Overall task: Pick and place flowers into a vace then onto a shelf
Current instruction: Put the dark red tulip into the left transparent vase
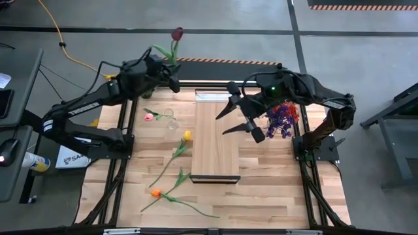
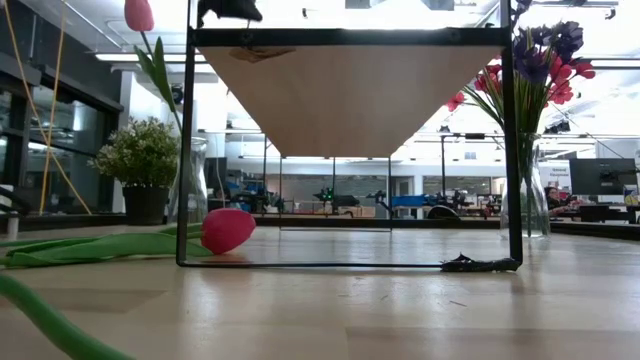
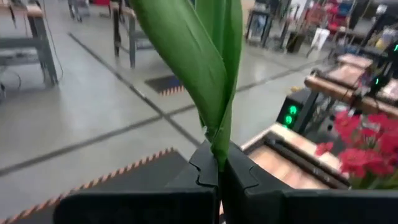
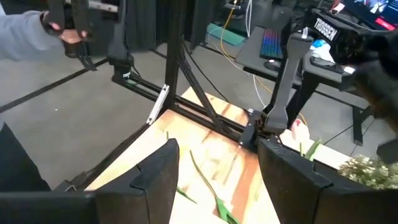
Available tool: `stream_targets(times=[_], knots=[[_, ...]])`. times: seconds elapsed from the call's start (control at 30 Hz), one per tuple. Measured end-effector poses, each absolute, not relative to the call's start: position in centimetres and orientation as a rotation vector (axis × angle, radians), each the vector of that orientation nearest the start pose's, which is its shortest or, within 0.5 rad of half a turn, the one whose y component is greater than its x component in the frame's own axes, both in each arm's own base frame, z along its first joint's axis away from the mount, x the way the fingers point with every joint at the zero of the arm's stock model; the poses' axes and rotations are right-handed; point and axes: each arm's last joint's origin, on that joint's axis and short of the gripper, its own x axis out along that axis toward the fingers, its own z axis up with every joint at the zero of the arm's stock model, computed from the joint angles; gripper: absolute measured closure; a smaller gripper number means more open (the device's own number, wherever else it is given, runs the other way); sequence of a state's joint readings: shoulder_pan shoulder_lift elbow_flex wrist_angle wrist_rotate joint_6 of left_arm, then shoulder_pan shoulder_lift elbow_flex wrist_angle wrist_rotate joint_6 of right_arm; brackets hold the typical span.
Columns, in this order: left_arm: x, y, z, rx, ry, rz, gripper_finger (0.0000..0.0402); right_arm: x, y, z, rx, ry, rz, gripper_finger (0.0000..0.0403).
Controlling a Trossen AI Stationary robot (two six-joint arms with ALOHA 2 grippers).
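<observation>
Looking down, I see plank table (image 1: 274, 189), shelf (image 1: 217, 140), grey floor (image 1: 215, 16) around. Left gripper (image 1: 175, 78) clenches a maroon flower (image 1: 177, 32); right gripper (image 1: 235, 117) hangs released.

Robotics lab or workshop: bare concrete floor (image 1: 215, 16) with hazard-striped tape (image 1: 362, 6), black metal frame rig (image 1: 305, 156) around a plank table (image 1: 274, 189), desk with keyboard (image 4: 273, 42), rows of workbenches (image 2: 330, 205) behind, a person's sleeve (image 4: 25, 31).
</observation>
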State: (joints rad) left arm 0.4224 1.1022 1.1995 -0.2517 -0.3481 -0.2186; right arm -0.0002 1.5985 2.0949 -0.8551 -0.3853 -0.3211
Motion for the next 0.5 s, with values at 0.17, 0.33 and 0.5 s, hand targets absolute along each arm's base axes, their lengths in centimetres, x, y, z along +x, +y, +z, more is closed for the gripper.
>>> stream_targets(times=[0.17, 0.33, 0.5], knots=[[21.6, 11.5, 39.2, -0.288, 0.169, 0.764, 0.0372, 30.2, 1.0, 50.2, -0.248, 0.316, 0.411, 0.0196], [21.5, 11.5, 38.1, -0.365, 0.254, 0.787, 0.0372, 30.1, 0.8, 49.9, -0.254, 0.35, 0.363, 0.0196], [21.2, 11.3, 37.7, -0.417, 0.286, 0.806, 0.0372, 30.1, 0.4, 49.9, -0.27, 0.352, 0.344, 0.0196]])
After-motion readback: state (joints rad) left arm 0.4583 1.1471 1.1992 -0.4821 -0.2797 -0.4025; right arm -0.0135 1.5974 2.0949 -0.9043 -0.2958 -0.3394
